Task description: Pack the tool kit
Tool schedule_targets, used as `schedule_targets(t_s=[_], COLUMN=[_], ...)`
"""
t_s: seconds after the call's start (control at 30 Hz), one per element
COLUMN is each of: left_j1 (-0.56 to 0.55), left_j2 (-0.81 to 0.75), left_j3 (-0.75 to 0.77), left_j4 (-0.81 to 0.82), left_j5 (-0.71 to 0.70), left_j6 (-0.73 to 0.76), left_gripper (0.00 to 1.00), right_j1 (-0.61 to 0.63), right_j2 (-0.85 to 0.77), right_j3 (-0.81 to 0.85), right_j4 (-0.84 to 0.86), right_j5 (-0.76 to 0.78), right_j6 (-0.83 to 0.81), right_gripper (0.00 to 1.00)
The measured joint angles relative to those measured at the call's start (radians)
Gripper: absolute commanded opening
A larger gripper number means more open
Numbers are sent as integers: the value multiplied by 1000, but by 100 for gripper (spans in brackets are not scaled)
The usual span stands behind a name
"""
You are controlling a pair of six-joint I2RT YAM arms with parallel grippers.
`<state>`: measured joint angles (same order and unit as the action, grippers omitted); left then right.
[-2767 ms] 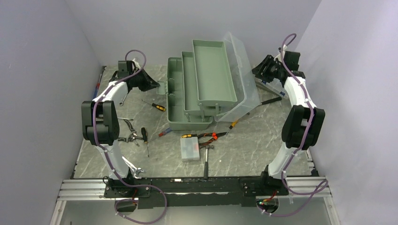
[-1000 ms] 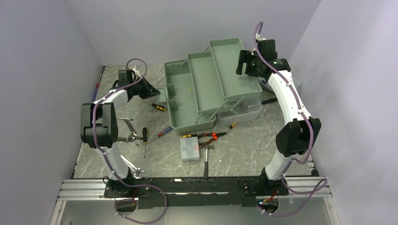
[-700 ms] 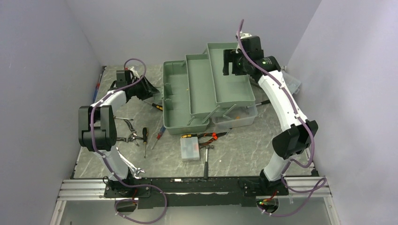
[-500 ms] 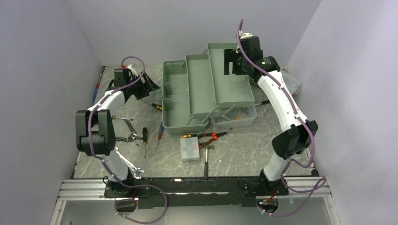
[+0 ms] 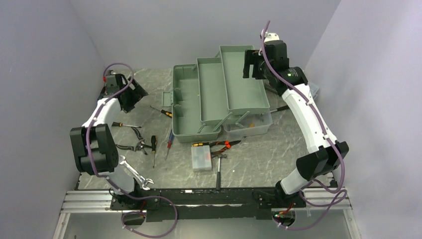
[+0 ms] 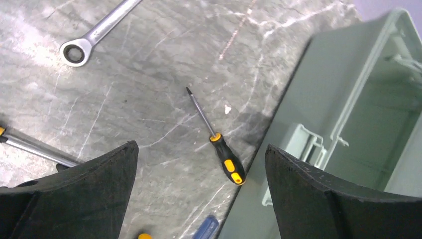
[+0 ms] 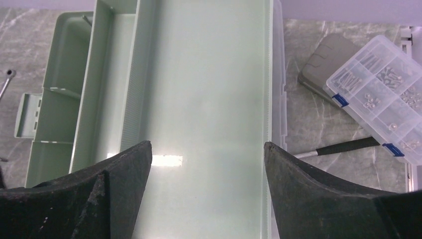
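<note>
Workspace with both pincers released and empty. The tool kit (image 5: pixel 242 79), a sage-green box with its trays folded out in steps rising to the right, sits at the far centre of the grey marbled table (image 5: pixel 278 144); a clear plastic part shows beneath its right-hand tray. The left gripper (image 6: pixel 201 147) hangs over the table left of the tool kit and apart from it, fingers spread wide with nothing between them; its wrist view frames a yellow-and-black screwdriver (image 6: pixel 227 162) lying just beside the box wall, with a ratchet wrench (image 6: pixel 94 35) farther off. The right gripper (image 7: pixel 206 145) hangs above the uppermost, rightmost tray, fingers likewise wide apart, grasping nothing and not seen to touch the tray. Right of the tool kit lies a clear compartment organizer (image 7: pixel 378 94) with blue latches. Near the tool kit, toward the arm bases, lie a small translucent case (image 5: pixel 201 158) and a hammer (image 5: pixel 218 172).
</note>
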<state>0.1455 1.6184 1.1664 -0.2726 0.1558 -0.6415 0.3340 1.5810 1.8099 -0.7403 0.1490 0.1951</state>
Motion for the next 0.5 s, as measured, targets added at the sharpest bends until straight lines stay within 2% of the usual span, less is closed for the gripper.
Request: schedule_targets(t_s=[0.17,0.4,0.5], left_j1=[8,7,0], left_j2=[134,272,298], left_j3=[135,176,237], left_j4=[-126,-253,-335], left_j5=[-29,-8,-35], left_j6=[-80,-170,-203], left_gripper=[91,78,77], right_j1=[0,0,0], right_j2=[-24,-27,-32], right_j3=[-31,-71,-84], right_j4=[40,67,77], right_j5=[-3,-20,-27], right_j6=[11,23,26], right_gripper=[84,84,84])
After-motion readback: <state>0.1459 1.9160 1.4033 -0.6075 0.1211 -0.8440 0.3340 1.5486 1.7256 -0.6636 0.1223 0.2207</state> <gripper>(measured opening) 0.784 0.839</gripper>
